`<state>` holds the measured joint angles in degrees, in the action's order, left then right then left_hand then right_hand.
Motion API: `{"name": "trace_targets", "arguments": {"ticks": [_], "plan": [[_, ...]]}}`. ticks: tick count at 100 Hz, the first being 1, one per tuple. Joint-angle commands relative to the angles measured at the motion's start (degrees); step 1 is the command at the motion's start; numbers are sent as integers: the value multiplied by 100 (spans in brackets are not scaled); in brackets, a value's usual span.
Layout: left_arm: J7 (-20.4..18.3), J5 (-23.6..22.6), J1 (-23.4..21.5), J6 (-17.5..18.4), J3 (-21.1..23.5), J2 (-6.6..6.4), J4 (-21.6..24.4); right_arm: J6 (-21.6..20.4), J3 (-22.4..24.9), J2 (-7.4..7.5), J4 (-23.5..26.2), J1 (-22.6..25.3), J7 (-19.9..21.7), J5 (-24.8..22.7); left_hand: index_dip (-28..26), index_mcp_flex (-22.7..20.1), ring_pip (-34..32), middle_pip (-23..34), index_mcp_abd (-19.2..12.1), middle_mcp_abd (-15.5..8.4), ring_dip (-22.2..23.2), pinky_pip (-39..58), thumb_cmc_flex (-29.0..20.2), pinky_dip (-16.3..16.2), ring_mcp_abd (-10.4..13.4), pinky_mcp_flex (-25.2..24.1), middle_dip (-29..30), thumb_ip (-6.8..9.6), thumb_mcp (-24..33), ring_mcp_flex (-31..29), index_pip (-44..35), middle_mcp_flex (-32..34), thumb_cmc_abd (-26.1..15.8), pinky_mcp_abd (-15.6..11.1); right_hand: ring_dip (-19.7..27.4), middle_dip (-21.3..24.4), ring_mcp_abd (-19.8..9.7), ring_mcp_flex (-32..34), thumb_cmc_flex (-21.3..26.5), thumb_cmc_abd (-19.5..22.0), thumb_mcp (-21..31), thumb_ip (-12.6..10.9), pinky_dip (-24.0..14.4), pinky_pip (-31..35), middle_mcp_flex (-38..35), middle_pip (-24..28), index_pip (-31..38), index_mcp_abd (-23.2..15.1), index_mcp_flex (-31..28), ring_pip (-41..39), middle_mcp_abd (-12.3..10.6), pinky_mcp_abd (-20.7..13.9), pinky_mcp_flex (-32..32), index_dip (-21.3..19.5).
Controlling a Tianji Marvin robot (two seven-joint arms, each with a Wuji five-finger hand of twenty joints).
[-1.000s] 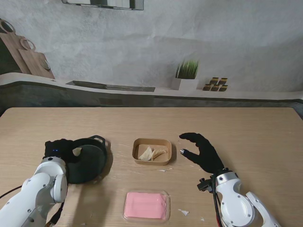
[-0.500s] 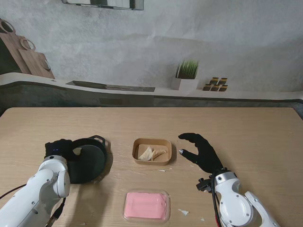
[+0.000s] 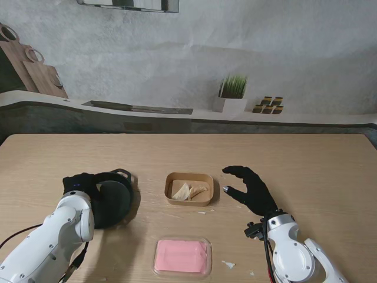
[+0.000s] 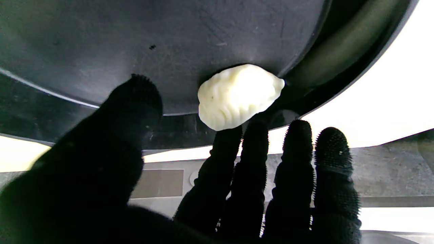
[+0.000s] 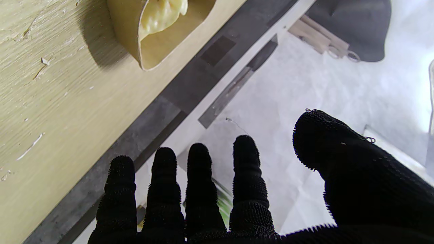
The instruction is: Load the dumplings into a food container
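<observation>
A black pan point(image 3: 118, 200) sits on the table's left side. In the left wrist view one pale pleated dumpling point(image 4: 237, 96) lies inside the pan point(image 4: 169, 40) against its rim. My left hand point(image 3: 79, 183) reaches into the pan, open; its fingertips point(image 4: 223, 135) touch the dumpling while the thumb point(image 4: 135, 101) stays apart. The stand view hides that dumpling behind my hand. The tan food container point(image 3: 189, 188) at the table's middle holds dumplings point(image 3: 188, 191). My right hand point(image 3: 250, 188) hovers open just right of the container point(image 5: 149, 51), holding nothing.
A pink block in a clear tray point(image 3: 182, 256) lies nearer to me than the container. White crumbs point(image 3: 228, 265) dot the wood beside it. A potted plant point(image 3: 232, 93) and small boxes point(image 3: 268, 105) stand on the ledge beyond the table's far edge.
My left arm has pushed rightward and farther over the pan, and now covers the dumpling that showed beside the hand a second ago. The right hand has stayed put.
</observation>
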<state>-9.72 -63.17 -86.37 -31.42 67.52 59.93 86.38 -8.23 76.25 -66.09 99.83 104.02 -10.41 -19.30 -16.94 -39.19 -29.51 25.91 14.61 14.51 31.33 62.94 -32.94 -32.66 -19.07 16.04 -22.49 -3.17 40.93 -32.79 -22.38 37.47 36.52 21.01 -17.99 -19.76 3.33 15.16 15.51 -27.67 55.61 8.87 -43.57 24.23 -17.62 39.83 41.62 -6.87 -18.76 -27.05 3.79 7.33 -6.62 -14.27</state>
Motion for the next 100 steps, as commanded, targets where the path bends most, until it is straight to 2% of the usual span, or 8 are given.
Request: {"name": "trace_targets", "arguments": {"ticks": [1,11,49,65,83,100], "plan": [[-96,28,33,-60,-43,17,-22,-3,0,-47,16,39,58,9,89,-16,51,-46,212,236,-88,31,-36,31,-188,29,94,136,98,122,61,-83,-1,-24,-57,-46,4,69,-102,117,-3,-205,-71,88,-24,133,23,-15,-51,-61,14,22,-31,-38],[-141,44,61,-175,-128,14,-29,2,5,-47,21,44,59,14,85,-86,-32,-15,221,275,-77,111,-71,-3,-263,86,97,141,126,23,34,-4,7,21,-56,-45,-6,67,-101,119,-2,-205,-71,86,-14,129,22,-18,-51,-57,11,20,-26,-37],[-676,-99,48,-462,-322,-51,79,-32,36,-49,37,65,53,32,-38,-74,-579,255,130,226,370,513,-224,-202,-142,178,-156,151,266,-264,-185,97,96,-85,-57,-46,-1,65,-96,117,11,-209,-72,87,-19,135,22,-23,-47,-59,-1,18,-28,-38],[-1007,-264,-15,-362,-308,-85,213,-47,48,-49,41,72,53,37,-162,140,-824,415,-47,51,656,561,-416,-211,93,176,-366,158,574,-227,-394,-52,305,-337,-57,-45,2,69,-94,116,15,-208,-72,86,-19,133,22,-20,-48,-61,12,17,-29,-38],[-1411,-566,-29,-116,-262,-122,260,-31,52,-50,41,78,52,38,-428,557,-1066,794,-360,-315,925,367,-869,-57,475,143,-799,86,1098,12,-856,-479,701,-716,-62,-47,7,75,-94,121,16,-209,-74,89,-11,136,25,-23,-52,-72,0,18,-32,-39],[-1483,-556,92,-211,-454,-139,139,-47,69,-51,51,92,36,22,-978,878,-1594,1222,-486,-422,1377,441,-1035,-15,607,351,-1385,18,1232,-54,-1601,-562,754,-753,-68,-47,15,80,-96,125,17,-210,-75,90,-17,138,24,-25,-46,-84,8,25,-32,-39]]}}
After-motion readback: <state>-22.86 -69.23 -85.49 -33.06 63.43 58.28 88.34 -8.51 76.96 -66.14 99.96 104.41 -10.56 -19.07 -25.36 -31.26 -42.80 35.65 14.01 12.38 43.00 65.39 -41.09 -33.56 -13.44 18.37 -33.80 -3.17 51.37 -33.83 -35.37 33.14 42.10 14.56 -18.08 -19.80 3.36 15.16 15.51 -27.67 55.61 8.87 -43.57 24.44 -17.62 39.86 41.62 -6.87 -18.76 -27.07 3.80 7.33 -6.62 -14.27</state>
